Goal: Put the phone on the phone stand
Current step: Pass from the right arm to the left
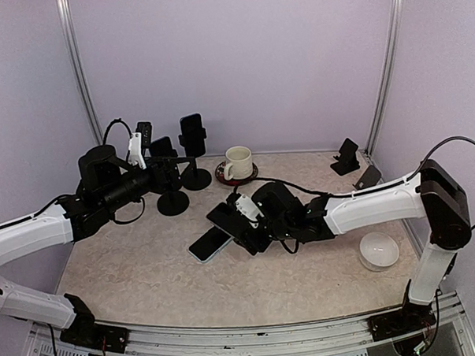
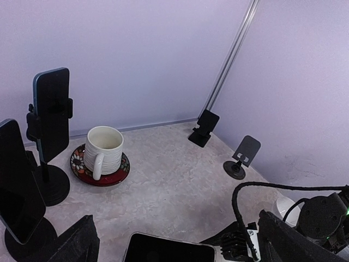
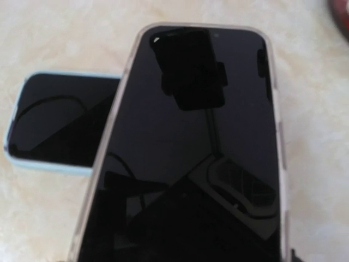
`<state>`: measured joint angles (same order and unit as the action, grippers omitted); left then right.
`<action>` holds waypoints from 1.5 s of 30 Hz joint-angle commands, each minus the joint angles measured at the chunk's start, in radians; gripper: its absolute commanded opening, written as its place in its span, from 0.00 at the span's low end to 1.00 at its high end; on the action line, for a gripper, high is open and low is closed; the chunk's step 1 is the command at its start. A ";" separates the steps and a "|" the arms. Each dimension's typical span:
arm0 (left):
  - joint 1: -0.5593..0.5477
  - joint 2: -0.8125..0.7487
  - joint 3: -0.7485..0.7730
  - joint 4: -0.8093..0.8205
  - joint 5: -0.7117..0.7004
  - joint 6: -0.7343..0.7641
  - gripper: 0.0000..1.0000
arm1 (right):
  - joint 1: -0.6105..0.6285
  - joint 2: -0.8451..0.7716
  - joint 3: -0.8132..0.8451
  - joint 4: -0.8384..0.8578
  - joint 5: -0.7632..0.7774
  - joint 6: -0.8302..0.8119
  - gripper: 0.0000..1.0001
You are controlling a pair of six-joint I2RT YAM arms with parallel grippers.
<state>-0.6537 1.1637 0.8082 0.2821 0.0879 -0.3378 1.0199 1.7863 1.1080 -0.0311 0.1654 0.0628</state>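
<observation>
While I hold phone (image 1: pixel 222 216) at desk (image 1: pixel 146 261) centre, right end effector (image 1: pixel 251 225) clamped on it, step in hand: carry. Left end effector (image 1: pixel 165 179) spread, empty, near occupied stands (image 1: pixel 196 178). Next: swing to free phone stand (image 1: pixel 347 156), rear right; tilt upright.

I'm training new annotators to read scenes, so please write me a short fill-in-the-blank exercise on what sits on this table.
1. The white mug stands on a ___.
2. The phone in the light blue case lies flat on the ___.
3. Near the right wall stand ___ small empty phone stands.
Missing words: saucer; table; two.
</observation>
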 commanded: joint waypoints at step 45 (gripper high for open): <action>-0.119 0.335 0.002 0.463 0.263 -0.419 0.96 | 0.001 -0.413 -0.144 0.197 0.250 -0.044 0.18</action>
<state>-0.7540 1.4647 0.7734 0.6273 0.2871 -0.6861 1.0203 1.4170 0.9668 0.0776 0.3878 0.0174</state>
